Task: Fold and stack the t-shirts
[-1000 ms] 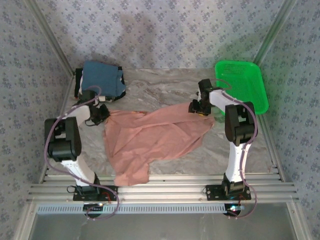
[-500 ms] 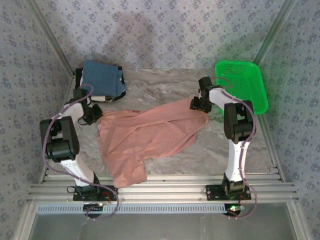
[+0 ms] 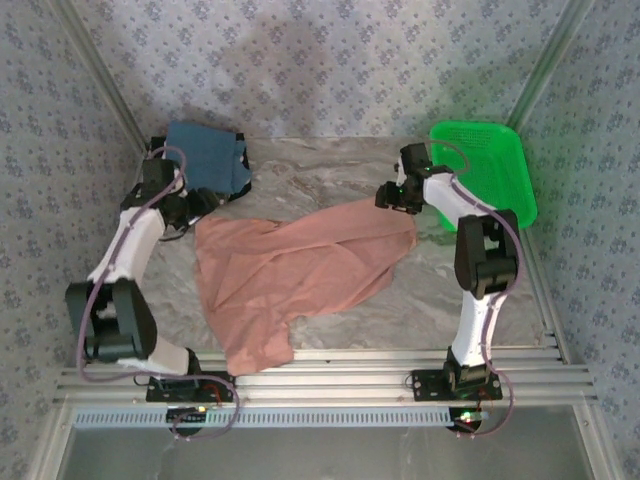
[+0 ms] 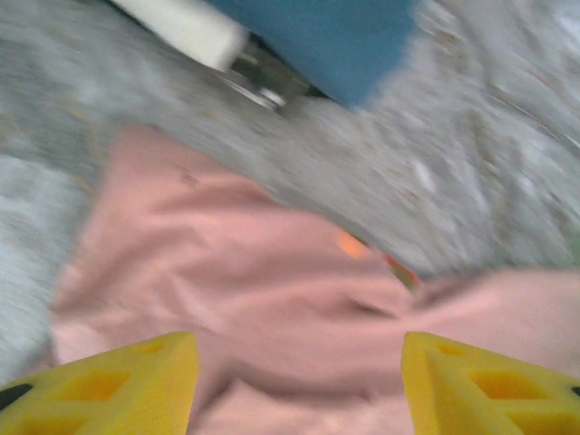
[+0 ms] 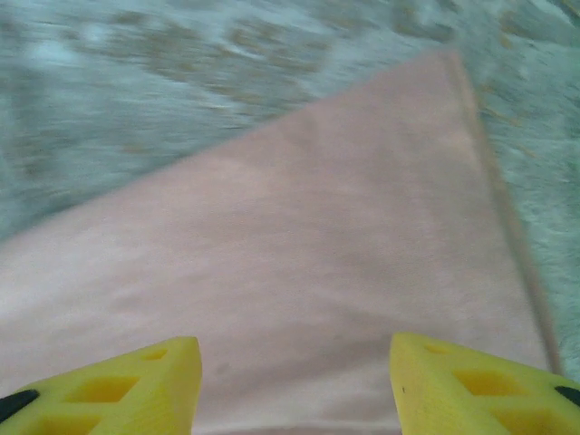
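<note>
The salmon-pink t-shirt point(image 3: 300, 270) lies spread and creased on the marble table, one end trailing toward the near edge. In the left wrist view a bit of its orange print point(image 4: 352, 245) peeks from a fold. My left gripper point(image 3: 192, 205) hovers open over the shirt's far-left corner point(image 4: 272, 299), nothing between its yellow fingers point(image 4: 118, 381). My right gripper point(image 3: 388, 196) hovers open over the shirt's far-right corner point(image 5: 344, 227). A folded blue t-shirt point(image 3: 205, 155) tops the stack at the far left, with a white one point(image 4: 181, 27) and a black one point(image 3: 156, 178) under it.
A green plastic mesh basket point(image 3: 490, 165) stands at the far right, just behind the right arm. Patterned walls close in the table on three sides. A metal rail point(image 3: 320, 375) runs along the near edge.
The shirt was dragged left by the left gripper. Both grippers have now let go of its far corners and drawn back from the cloth, the left arm swinging toward the stack.
</note>
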You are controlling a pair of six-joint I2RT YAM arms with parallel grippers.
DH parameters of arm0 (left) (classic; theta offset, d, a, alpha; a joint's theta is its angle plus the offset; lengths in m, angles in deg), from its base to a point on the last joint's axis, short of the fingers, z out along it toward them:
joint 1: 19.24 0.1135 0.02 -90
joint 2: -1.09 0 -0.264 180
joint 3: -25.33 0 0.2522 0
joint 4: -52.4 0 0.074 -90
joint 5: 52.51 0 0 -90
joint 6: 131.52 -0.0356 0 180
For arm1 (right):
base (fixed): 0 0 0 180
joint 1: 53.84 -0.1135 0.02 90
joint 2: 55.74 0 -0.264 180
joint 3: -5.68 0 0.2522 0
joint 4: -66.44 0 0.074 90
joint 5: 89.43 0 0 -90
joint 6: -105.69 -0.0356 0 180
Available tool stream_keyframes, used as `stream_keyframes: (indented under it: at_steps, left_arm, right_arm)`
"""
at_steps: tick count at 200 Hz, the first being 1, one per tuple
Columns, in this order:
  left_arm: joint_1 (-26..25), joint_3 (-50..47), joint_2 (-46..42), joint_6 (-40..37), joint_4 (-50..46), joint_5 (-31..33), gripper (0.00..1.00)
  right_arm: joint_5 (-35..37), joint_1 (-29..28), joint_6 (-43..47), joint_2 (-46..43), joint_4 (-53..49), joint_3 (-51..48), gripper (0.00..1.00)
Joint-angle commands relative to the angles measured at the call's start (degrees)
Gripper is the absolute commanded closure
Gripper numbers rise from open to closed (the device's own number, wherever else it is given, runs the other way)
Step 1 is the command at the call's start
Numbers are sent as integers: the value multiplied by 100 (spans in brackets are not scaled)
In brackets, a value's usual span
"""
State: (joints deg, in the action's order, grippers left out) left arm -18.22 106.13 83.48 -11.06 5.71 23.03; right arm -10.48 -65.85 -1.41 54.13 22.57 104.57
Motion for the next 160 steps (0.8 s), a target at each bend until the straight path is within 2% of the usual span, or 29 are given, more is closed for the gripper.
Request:
stream_keyframes:
  at_steps: [1, 18, 37, 51, 92, 97, 100, 160]
  left_arm:
    - [-215, -561, -167, -227, -464, -405, 39]
    - [-303, -932, -147, -430, -377, -648, 39]
    - [-388, -1061, 55, -765, -383, -560, 41]
    - [-485, -1000, 325, -991, -394, -503, 43]
    - [-773, -684, 1112, -1331, -530, 194, 46]
    - [-790, -685, 1152, -1331, -478, 250, 46]
    - [-806, -678, 1177, -1330, -451, 272, 46]
    - [-1180, -335, 1681, -1637, -443, 892, 52]
  right_arm:
    - [-654, -216, 277, -1076, 681, -541, 35]
    - [-850, -431, 437, -1727, 1075, -978, 29]
    - [-1079, -631, 645, -2146, 1062, -1184, 26]
    - [-1308, -727, 702, -2332, 1004, -1280, 17]
    - [-1518, -961, 604, -2878, 1232, -1838, 13]
    - [-1527, -992, 594, -2926, 1236, -1870, 4]
    - [-1525, -1014, 599, -2952, 1242, -1876, 2]
    - [-1408, -1262, 629, -3302, 1188, -1999, 0]
